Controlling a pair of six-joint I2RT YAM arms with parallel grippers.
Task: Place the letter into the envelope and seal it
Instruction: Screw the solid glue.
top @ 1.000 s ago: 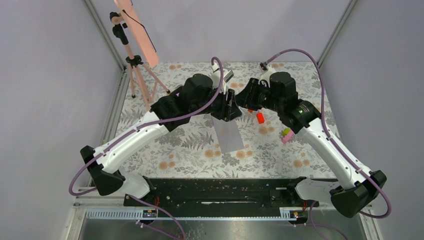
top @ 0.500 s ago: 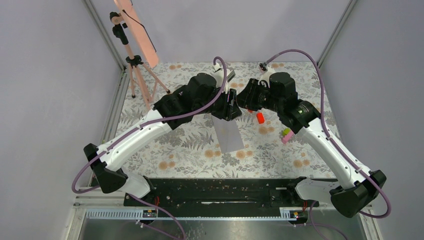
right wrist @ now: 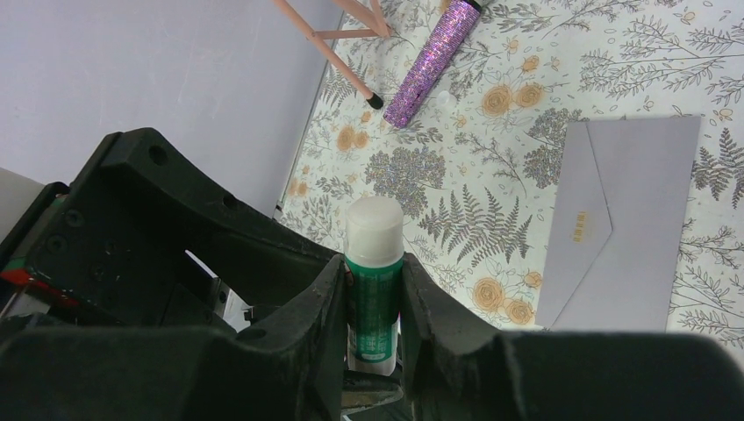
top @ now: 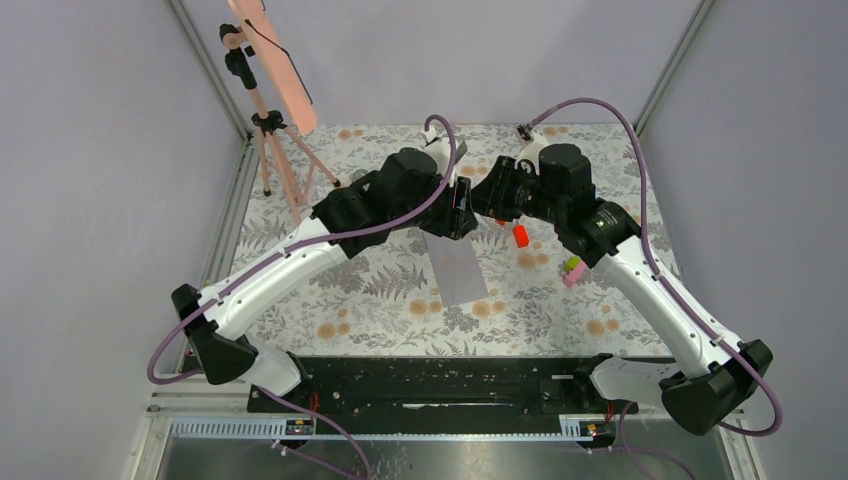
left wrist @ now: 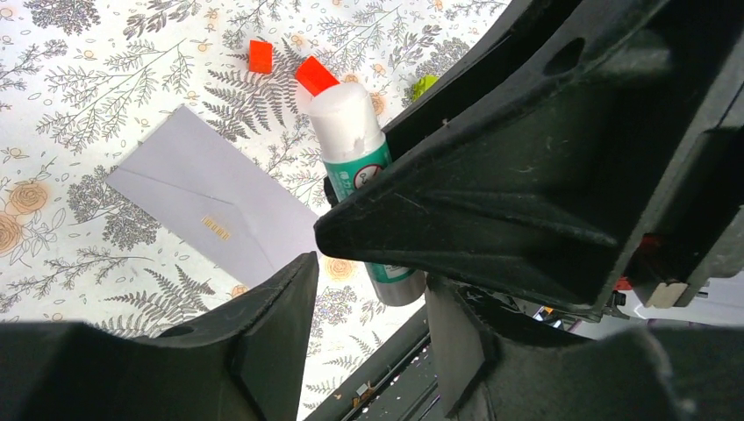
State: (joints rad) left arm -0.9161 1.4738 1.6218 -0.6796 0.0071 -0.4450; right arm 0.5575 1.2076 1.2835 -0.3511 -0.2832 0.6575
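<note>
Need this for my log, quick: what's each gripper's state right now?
Left gripper: open, jaws either side of the glue stick.
Right gripper: closed on the glue stick.

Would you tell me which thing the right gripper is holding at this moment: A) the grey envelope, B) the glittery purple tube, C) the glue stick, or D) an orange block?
C: in the right wrist view the right gripper is clamped on the glue stick, while the envelope lies flat on the table, apart from it.
</note>
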